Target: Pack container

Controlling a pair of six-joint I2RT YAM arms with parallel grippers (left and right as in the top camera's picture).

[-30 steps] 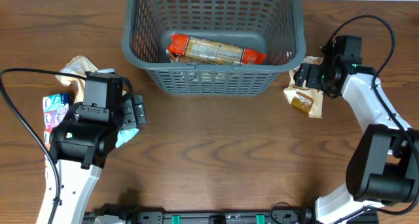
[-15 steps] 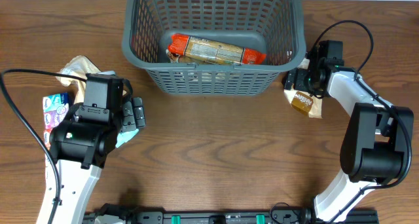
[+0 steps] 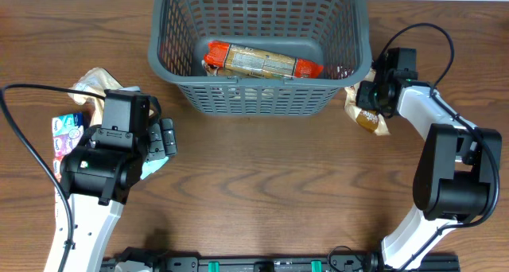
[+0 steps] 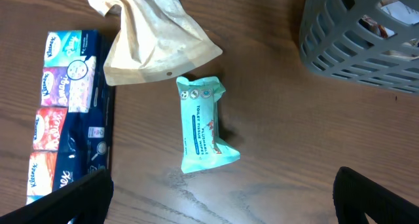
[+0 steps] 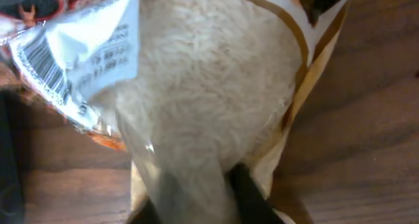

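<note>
The container (image 3: 262, 97), a dark grey lattice basket, stands at the back centre; its corner shows in the left wrist view (image 4: 366, 40). A long red and tan snack pack (image 3: 262, 61) lies inside it. Just right of the basket, my right gripper (image 3: 372, 97) is shut on a brown and white bag of rice that rests on the table. In the right wrist view the bag (image 5: 209, 86) fills the frame, pinched between the fingers (image 5: 252, 198). My left gripper (image 3: 165, 137) hangs open above a teal tissue pack (image 4: 204, 122), with nothing between its jaws.
A crumpled tan pouch (image 4: 154, 40) and a multipack of Kleenex tissues (image 4: 69, 112) lie at the left, beside the teal pack. The basket's right wall stands close to the right gripper. Cables trail from both arms.
The right gripper has gone from open to shut on the bag of rice, which now looks bunched and sits slightly nearer the basket. The left arm has not moved.
</note>
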